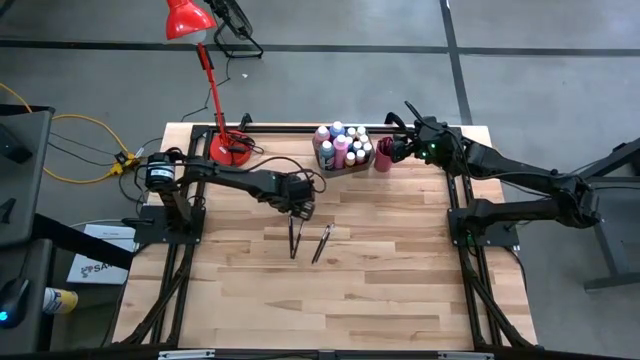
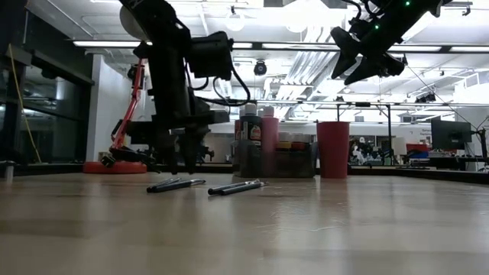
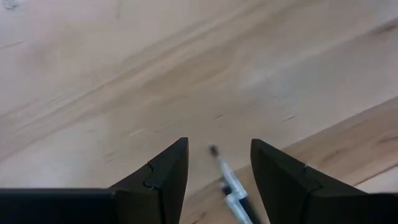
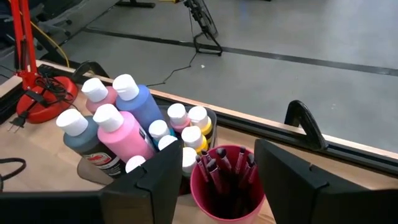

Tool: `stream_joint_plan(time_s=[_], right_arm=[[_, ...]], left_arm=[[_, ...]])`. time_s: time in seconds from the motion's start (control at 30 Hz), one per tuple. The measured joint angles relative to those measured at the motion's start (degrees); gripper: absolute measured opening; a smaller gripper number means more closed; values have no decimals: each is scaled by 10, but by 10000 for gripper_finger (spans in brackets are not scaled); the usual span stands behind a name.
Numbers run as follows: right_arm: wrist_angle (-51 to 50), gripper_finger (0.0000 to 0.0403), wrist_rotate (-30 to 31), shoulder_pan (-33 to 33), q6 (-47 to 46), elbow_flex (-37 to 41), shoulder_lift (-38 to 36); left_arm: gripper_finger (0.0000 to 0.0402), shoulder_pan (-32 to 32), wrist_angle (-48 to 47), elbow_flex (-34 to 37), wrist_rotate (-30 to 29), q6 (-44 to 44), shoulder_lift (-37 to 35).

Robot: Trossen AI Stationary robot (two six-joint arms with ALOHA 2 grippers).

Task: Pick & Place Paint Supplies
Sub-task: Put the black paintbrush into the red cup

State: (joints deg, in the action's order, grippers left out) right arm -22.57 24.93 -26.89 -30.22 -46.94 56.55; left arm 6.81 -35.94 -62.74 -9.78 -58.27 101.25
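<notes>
Thin dark paintbrushes lie flat on the wooden table in two small groups, also seen in the low view. My left gripper hangs open just above the far end of the left group, pointing steeply down. Two brushes' ends show between its fingers, which stand on either side without touching them. Paint bottles stand in a grey bin at the far edge. Beside it stands a red cup holding several brushes. My right gripper hovers open above the cup.
A red desk lamp stands with its base at the far left of the table, its cable trailing near the left arm. The bin and cup crowd the far middle. Bare wood stretches across the near half.
</notes>
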Motion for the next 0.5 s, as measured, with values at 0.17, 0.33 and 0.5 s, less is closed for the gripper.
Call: stream_joint_plan(time_s=[0.17,0.33,0.5], right_arm=[[0,193,-2,0,-1,0,0],[-3,193,-11,0,-1,0,0],[-14,193,-12,0,0,0,0]], left_arm=[[170,-1,12,-1,10,-12,23],[170,-5,14,-3,20,-12,39],[161,-9,-1,-3,20,-15,42]])
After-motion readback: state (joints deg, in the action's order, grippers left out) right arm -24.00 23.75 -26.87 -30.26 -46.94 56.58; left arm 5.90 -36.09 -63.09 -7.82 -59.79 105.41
